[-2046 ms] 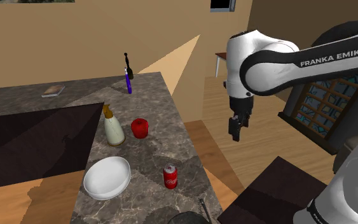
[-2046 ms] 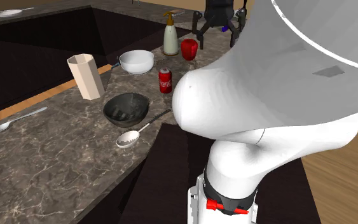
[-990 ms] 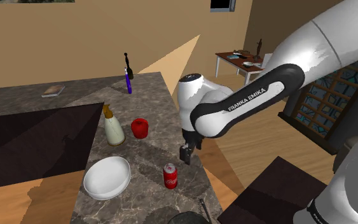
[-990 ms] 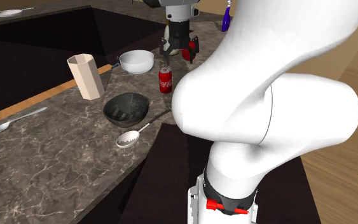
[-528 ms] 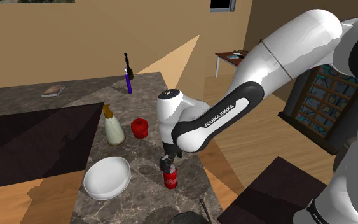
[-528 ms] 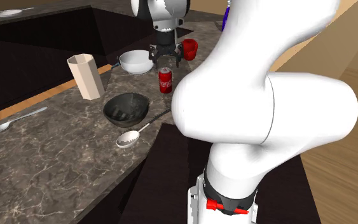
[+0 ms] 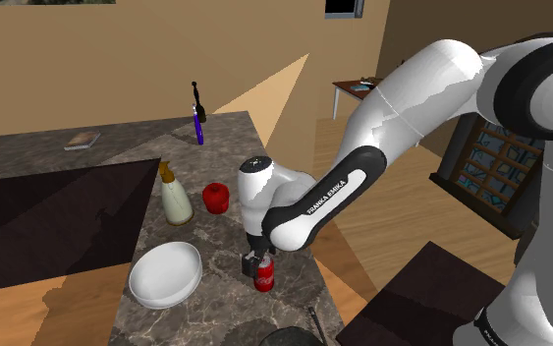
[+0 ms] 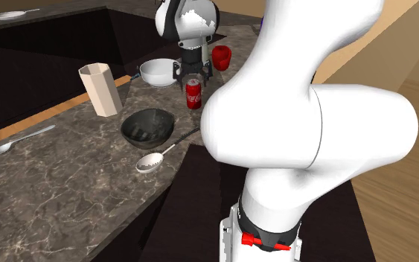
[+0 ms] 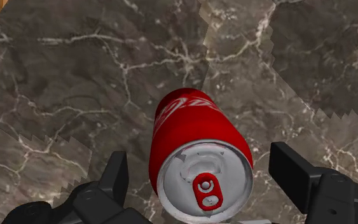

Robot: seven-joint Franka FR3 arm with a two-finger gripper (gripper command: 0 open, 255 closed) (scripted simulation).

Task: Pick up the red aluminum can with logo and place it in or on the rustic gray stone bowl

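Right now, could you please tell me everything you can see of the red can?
The red can stands upright on the dark veined counter, near its edge. Its body is glossy red with white script lettering; the top is silvery with a red pull tab. The hand hangs directly over it, open, one finger on each side, neither touching it. A white bowl sits apart from it on the shoulder view's left.

White bowl (image 7: 166, 273), red bell pepper, spoon (image 8: 149, 163)

Both exterior views overlook the counter (image 7: 235, 147) from behind the arm (image 7: 412, 98); wrist looks down.
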